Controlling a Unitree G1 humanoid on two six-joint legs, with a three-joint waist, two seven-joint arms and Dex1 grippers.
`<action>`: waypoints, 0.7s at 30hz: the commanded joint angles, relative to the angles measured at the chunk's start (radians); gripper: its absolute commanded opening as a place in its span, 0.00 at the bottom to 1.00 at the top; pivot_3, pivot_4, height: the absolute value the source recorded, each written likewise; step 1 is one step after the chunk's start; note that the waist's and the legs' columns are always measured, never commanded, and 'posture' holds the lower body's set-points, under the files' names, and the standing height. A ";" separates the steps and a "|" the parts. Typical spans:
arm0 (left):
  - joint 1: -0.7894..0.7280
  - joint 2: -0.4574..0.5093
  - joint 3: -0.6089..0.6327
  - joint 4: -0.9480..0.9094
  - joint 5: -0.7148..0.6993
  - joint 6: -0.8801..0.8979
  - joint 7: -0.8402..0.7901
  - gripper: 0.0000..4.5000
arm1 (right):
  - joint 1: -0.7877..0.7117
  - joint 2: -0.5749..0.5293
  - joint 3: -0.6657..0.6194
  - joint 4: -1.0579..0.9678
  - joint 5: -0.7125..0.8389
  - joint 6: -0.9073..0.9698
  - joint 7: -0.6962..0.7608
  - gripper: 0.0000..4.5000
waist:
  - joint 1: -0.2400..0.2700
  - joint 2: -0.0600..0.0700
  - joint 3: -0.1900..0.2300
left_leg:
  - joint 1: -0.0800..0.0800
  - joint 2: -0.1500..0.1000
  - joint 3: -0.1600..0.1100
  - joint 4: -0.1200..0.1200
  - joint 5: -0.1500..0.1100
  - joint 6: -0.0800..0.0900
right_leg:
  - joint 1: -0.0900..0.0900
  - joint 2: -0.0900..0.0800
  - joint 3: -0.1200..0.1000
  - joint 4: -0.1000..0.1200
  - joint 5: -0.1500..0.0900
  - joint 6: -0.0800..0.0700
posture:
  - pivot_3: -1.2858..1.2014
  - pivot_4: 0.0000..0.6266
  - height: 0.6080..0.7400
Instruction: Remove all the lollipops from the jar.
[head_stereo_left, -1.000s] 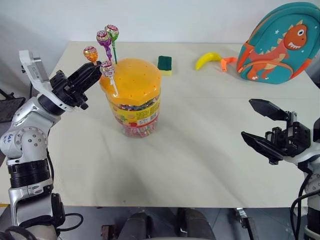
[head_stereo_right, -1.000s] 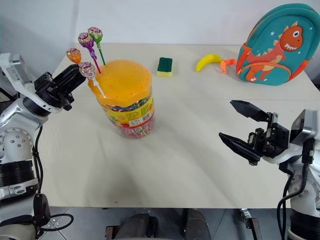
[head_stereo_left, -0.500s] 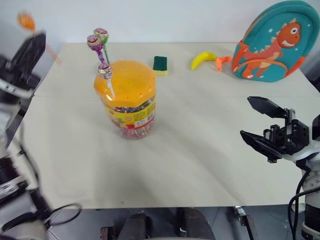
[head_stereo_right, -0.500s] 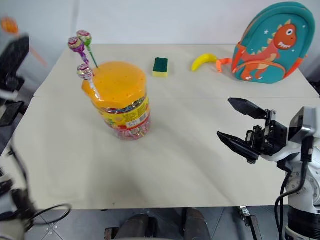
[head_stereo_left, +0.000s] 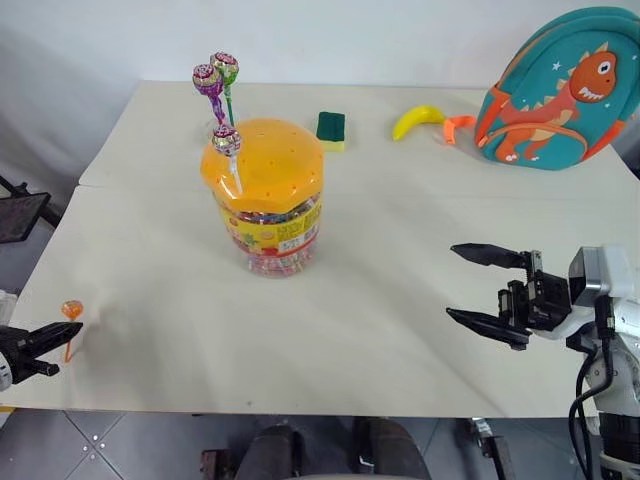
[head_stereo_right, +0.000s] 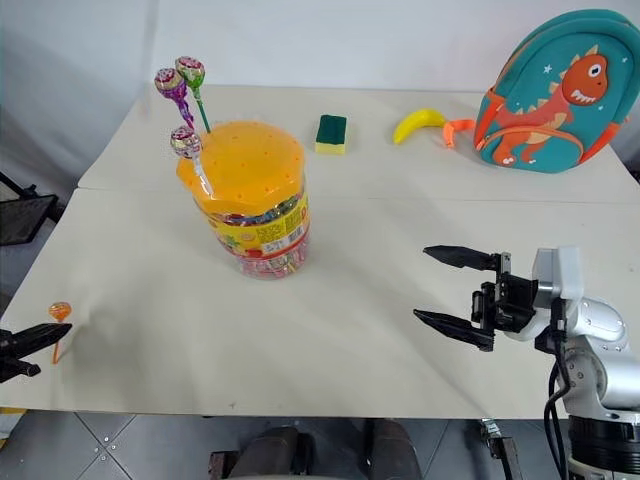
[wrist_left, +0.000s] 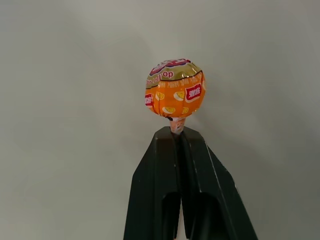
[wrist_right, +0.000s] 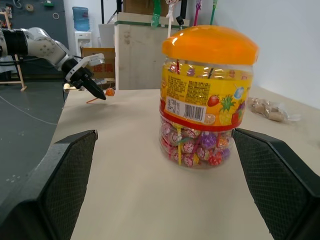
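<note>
Left gripper (head_stereo_left: 62, 340): clamped on the orange lollipop (head_stereo_left: 71, 309) at the table's (head_stereo_left: 400, 250) near-left edge.
Right gripper (head_stereo_left: 490, 298): wide, holding nothing.
Jar (head_stereo_left: 264, 195): mid-table; three lollipops (head_stereo_left: 220, 95) stand in its lid.

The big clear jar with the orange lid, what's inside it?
Through the clear plastic jar wall you see many small wrapped candies piled at the bottom. The yellow-red label and orange domed lid cover what lies behind and beneath them.
</note>
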 joint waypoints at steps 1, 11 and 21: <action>-0.010 -0.026 0.002 -0.018 0.017 0.023 0.029 0.05 | -0.005 -0.008 -0.012 -0.007 0.004 -0.019 0.017 1.00 | -0.004 0.000 0.000 | 0.000 0.000 0.000 0.000 0.000 0.000 | 0.000 0.000 0.000 0.000 0.000 -0.001 | 0.52 0.24 1.00; 0.000 0.003 0.093 0.061 0.026 -0.162 -0.185 0.70 | -0.011 -0.057 -0.059 0.003 0.016 -0.002 0.031 1.00 | -0.019 0.001 0.000 | 0.000 0.001 0.000 0.000 0.003 0.004 | -0.001 0.000 0.000 0.005 -0.001 -0.002 | 0.52 0.24 1.00; -0.055 0.088 0.170 -0.007 -0.007 -0.462 -0.554 0.83 | -0.053 -0.098 -0.123 -0.023 0.117 0.107 -0.029 1.00 | -0.021 0.005 0.000 | 0.000 0.001 0.000 -0.001 0.002 0.004 | -0.002 0.000 -0.001 0.001 -0.001 -0.003 | 0.52 0.24 1.00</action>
